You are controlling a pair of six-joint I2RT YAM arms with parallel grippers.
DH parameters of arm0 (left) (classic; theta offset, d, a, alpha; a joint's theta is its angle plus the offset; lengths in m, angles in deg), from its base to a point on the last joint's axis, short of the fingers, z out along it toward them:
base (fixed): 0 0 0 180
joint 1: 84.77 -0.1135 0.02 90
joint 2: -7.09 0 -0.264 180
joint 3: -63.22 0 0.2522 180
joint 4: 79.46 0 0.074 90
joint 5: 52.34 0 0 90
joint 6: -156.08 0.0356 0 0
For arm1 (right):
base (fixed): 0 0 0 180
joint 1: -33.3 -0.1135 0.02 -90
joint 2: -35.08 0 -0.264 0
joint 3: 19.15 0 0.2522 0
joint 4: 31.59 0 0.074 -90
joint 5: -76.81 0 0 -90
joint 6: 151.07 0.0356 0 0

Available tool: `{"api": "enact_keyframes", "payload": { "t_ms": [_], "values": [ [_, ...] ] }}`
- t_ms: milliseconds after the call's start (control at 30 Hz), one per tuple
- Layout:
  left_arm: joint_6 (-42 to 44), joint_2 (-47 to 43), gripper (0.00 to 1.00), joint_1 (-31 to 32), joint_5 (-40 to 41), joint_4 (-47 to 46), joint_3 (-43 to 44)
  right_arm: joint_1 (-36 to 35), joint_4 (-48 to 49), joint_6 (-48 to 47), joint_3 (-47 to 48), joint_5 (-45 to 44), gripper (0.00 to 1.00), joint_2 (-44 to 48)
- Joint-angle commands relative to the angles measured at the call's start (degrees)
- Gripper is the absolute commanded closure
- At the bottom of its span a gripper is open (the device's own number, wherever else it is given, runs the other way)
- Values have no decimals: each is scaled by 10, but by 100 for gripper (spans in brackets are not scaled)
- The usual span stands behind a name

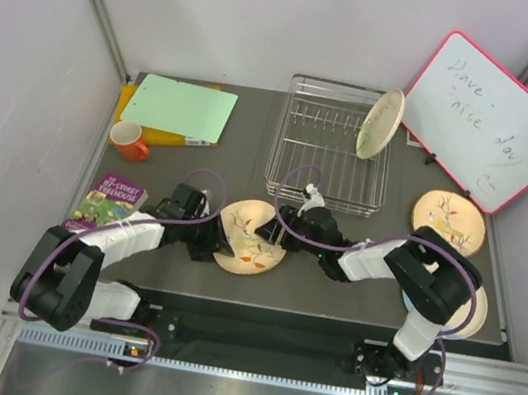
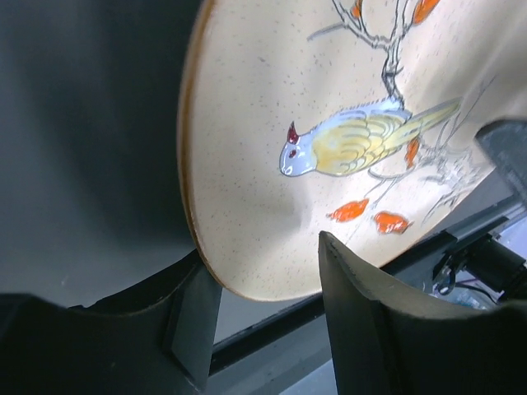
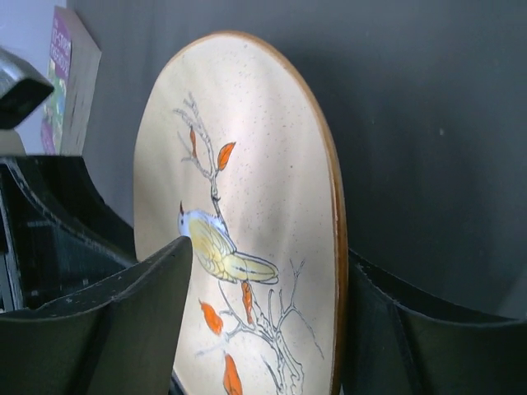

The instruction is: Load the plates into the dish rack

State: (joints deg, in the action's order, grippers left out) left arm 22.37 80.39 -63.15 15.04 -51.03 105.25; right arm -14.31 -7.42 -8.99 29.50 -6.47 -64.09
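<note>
Peach plate [image 1: 255, 242] sat in front of the dish rack [image 1: 321, 161], pinched in left jaws; right jaws straddled its rim, grip uncertain. Right probably needed firm hold before left released.

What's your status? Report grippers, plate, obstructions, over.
Left gripper clamped on peach plate, plate tilted up. Right gripper astride its other rim, grip unconfirmed. Dish rack: pale plate leaning at right end, remaining slots free.
</note>
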Motion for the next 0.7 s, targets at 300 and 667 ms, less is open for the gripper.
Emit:
{"api": "enact_keyframes", "payload": {
  "t_ms": [300, 667],
  "values": [
    [8, 14, 45, 35, -26, -23, -28, -72, 142, -30, 45, 194, 97, 27],
    [42, 0, 46, -1, 15, -27, -19, -105, 20, -192, 68, 285, 95, 47]
  ]
}}
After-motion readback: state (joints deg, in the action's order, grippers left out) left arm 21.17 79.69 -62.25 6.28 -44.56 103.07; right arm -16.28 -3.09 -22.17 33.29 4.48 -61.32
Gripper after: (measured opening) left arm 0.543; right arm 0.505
